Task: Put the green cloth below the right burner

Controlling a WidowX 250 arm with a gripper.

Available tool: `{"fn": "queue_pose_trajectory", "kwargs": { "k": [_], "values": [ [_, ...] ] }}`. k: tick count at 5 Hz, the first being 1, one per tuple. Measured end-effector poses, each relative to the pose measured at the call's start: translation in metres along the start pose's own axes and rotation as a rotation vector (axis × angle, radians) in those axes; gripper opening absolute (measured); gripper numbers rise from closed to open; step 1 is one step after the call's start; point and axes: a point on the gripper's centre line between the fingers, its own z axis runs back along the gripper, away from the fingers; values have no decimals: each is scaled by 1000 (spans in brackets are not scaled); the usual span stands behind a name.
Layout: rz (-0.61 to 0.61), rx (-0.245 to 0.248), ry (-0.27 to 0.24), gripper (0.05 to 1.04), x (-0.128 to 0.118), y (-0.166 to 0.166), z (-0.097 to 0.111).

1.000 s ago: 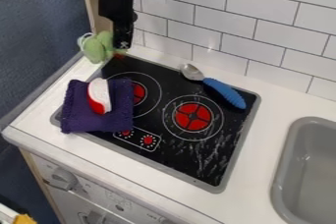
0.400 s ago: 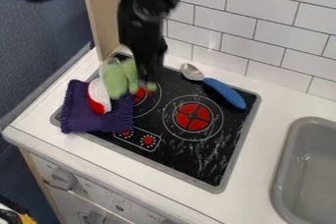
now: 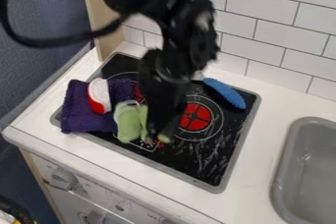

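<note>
One green cloth (image 3: 129, 125), soft and bunched, is gripped by the black two-finger pincer (image 3: 156, 142), whose tips are closed on it; the larger part of the cloth lies to the left of the tips and a small end emerges to their right. The cloth is over the front left portion of the black glass stovetop (image 3: 203, 158), across part of the printed control panel (image 3: 146, 146); whether its underside touches the glass cannot be told. The red right burner (image 3: 200, 117), ringed in white, lies behind and to the right of the cloth and is partly covered by the black robot arm (image 3: 177, 46), which descends from the top edge. The red left burner (image 3: 138, 92) is largely hidden.

To the left, a folded dark purple cloth (image 3: 77, 107) overlaps the corner of the stovetop and the white tabletop (image 3: 263, 169), its right edge just beside the green cloth. A rounded red and white object (image 3: 98, 93) rests upon it. At the rear right of the stovetop lies a utensil with a blue handle (image 3: 224, 93). A grey sink (image 3: 282, 179) is set into the tabletop at right; a wall of white rectangular tiles (image 3: 282, 36) rises behind.
</note>
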Motion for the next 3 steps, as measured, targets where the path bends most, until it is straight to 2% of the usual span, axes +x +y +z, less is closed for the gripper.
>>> {"fn": "queue_pose_trajectory", "kwargs": {
  "k": [1, 2, 3],
  "values": [
    [-83, 3, -15, 97, -12, 9, -8],
    [-161, 27, -16, 97, -21, 10, -18],
    [-204, 38, -1, 97, -29, -2, -28]
  ]
}}
